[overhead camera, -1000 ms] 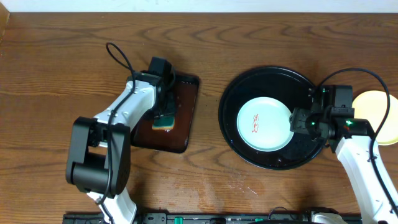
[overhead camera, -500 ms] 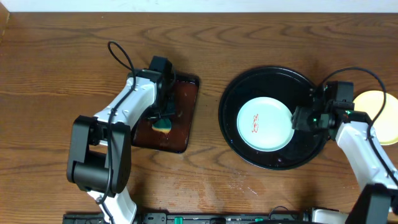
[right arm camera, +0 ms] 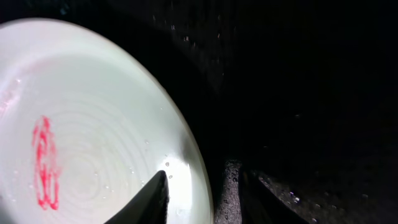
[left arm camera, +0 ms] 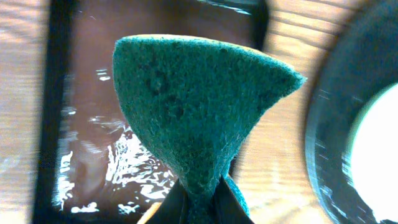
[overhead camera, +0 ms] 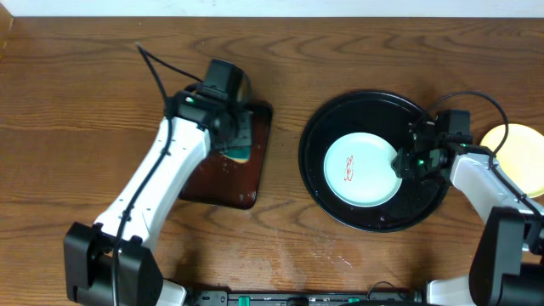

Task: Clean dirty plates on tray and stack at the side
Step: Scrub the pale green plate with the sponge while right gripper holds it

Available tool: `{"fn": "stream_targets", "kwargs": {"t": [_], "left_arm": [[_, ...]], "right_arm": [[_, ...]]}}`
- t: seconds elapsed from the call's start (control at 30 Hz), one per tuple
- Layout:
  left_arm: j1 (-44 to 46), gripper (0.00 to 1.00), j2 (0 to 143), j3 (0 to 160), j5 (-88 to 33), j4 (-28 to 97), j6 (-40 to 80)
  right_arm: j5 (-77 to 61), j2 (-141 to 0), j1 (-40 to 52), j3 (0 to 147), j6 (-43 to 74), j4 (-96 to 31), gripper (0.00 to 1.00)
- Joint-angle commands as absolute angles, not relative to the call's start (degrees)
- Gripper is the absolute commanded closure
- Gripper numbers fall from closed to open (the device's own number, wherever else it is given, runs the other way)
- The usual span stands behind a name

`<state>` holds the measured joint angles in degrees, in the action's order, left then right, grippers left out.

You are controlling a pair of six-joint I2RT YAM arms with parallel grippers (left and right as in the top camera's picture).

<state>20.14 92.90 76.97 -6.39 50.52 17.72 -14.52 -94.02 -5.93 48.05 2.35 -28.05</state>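
A pale mint-white plate with a red smear lies in the round black tray. My right gripper is at the plate's right rim. In the right wrist view its fingers are open and straddle the rim of the plate, one over the plate, one over the tray. A pale yellow plate lies on the table right of the tray. My left gripper is shut on a green sponge, held above the brown tray's right edge. The second mint-white plate is out of view.
The rectangular dark brown tray lies left of centre and is wet and glossy. The black tray's rim and the plate show at the right of the left wrist view. Bare wooden table lies between the trays.
My left arm has lifted the sponge off the brown tray and swung toward the tray's right edge. My right gripper has edged onto the plate's right rim.
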Motion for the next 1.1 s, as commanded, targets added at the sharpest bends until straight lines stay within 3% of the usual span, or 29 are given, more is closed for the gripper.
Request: {"fn": "stream_targets", "kwargs": {"t": [0.0, 0.07, 0.23, 0.5, 0.8, 1.0, 1.07], "left_arm": [[23.9, 0.92, 92.8, 78.0, -11.1, 48.8, 17.6], [26.5, 0.93, 93.4, 77.8, -11.6, 46.8, 19.7], [33.6, 0.93, 95.3, 77.8, -14.7, 39.6, 23.9], [43.0, 0.93, 103.2, 77.8, -15.4, 28.1, 26.9], [45.8, 0.93, 116.0, 77.8, -15.4, 15.9, 27.5], [45.3, 0.93, 121.3, 77.8, -14.6, 14.9, 26.2], [44.8, 0.92, 121.6, 77.8, -9.0, 18.7, 27.0]], "right_arm": [[-15.5, -96.7, -6.0, 48.8, 3.9, -28.0, 0.7], [-15.5, -98.4, -5.5, 48.4, 4.0, -27.5, 0.71], [-17.0, -100.8, -3.3, 47.8, 3.6, -27.0, 0.99], [-15.5, -99.5, 1.5, 47.8, 3.7, -28.7, 0.99], [-13.7, -99.4, 2.5, 47.8, 4.0, -29.6, 0.99], [-13.7, -99.4, 2.9, 47.8, 4.0, -29.6, 0.99], [-13.7, -99.4, 2.9, 47.8, 4.0, -29.6, 0.99]]}}
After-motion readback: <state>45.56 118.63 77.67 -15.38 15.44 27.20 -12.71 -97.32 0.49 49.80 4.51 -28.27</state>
